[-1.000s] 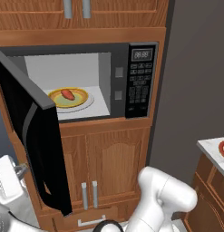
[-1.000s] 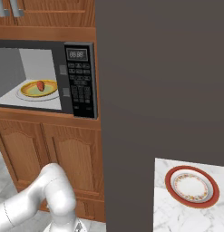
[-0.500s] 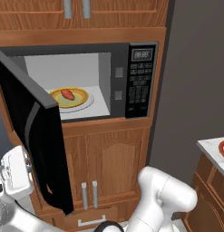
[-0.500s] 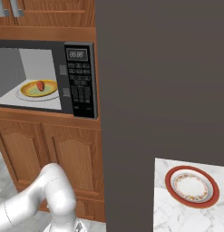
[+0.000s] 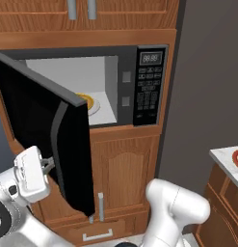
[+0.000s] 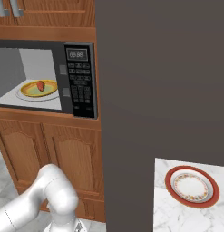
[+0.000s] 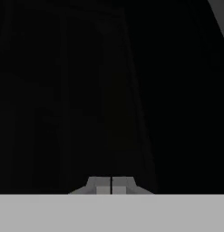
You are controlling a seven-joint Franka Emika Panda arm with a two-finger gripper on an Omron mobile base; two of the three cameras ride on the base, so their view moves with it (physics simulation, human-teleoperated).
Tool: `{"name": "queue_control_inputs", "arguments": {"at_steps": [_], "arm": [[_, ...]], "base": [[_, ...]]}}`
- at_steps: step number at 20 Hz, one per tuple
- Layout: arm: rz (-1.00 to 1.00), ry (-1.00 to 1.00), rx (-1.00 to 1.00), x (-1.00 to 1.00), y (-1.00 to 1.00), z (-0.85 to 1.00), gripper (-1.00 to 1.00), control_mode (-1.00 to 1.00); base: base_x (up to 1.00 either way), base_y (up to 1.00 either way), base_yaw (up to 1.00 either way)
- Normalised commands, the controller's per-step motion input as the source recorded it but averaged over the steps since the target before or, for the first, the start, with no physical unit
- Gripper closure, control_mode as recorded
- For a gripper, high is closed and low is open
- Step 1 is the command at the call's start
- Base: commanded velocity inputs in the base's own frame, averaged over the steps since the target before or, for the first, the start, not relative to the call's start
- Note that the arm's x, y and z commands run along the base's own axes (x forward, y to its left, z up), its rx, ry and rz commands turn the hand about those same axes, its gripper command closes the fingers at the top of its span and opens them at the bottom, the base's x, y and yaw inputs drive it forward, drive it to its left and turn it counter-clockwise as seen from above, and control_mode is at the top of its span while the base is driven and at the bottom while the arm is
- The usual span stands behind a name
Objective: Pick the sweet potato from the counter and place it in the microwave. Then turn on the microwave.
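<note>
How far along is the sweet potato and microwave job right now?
Done: the sweet potato lies on the yellow plate inside the microwave. In hand: the gripper, shut and empty, is against the outside of the open door, apparently to push it closed. Left: closing the door and pressing the keypad to start it.

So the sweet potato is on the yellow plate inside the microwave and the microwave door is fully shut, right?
Not quite. The sweet potato is on the yellow plate inside the microwave, but the door is open, swung out toward the robot, as the left base view shows.
</note>
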Motion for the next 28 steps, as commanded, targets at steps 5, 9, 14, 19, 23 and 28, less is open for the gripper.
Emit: {"name": "queue_control_inputs", "arguments": {"at_steps": [5,9,14,19,23,28], "arm": [[0.0,0.0,0.0,0.0,-0.42,0.32,1.0,-1.0],[0.03,0.0,0.0,0.0,-0.44,0.31,1.0,-1.0],[0.08,0.0,0.0,0.01,-0.42,0.19,1.0,-1.0],[0.16,0.0,0.0,0.1,-0.47,0.12,1.0,-1.0],[0.23,0.0,0.0,0.13,-0.53,0.09,1.0,-1.0],[0.23,0.0,0.0,0.26,-0.49,0.09,1.0,-1.0]], "base": [[0.0,0.0,0.0],[0.0,0.0,0.0],[0.0,0.0,0.0],[0.0,0.0,0.0],[0.0,0.0,0.0],[0.0,0.0,0.0]]}}
